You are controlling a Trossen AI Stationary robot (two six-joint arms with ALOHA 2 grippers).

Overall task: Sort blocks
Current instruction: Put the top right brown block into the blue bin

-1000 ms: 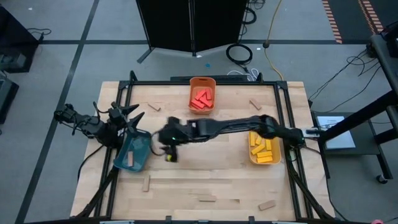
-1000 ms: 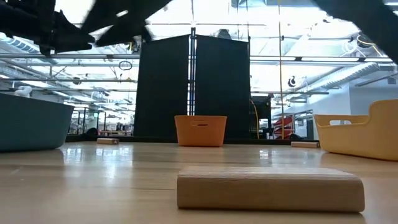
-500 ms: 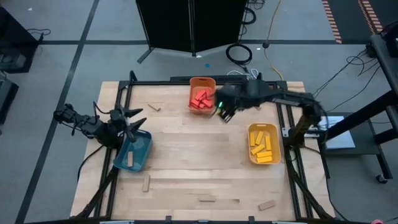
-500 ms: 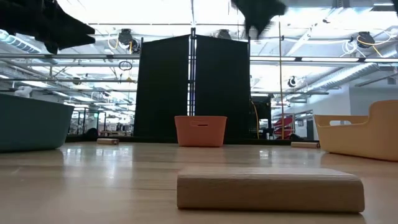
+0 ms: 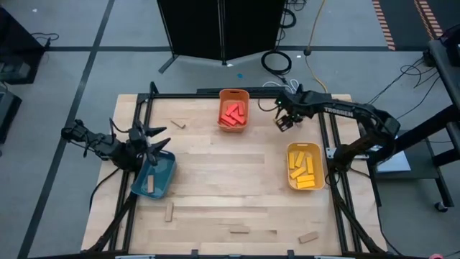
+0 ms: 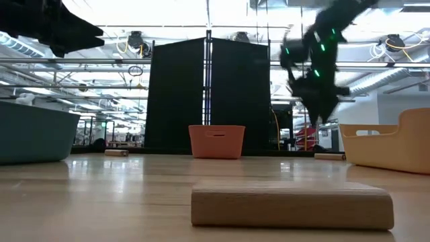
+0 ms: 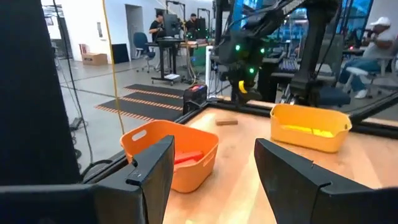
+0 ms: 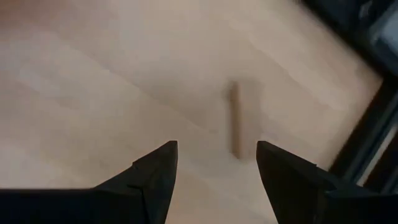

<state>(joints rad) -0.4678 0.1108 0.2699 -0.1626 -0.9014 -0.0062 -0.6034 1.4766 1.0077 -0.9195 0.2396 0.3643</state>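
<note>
The right tool (image 5: 284, 122), open and empty, hovers beside the orange bin (image 5: 233, 94), near a tan block (image 8: 236, 119) on the desk. It should straddle the block squarely before closing.

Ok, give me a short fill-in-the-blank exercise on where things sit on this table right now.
1. The red blocks lie in the ____ bin.
2. The yellow bin stands on the table's ____ side.
3. The left pincer hovers over the ____ bin.
4. The right pincer has its fingers ____.

Missing words: orange; right; teal; open
</note>
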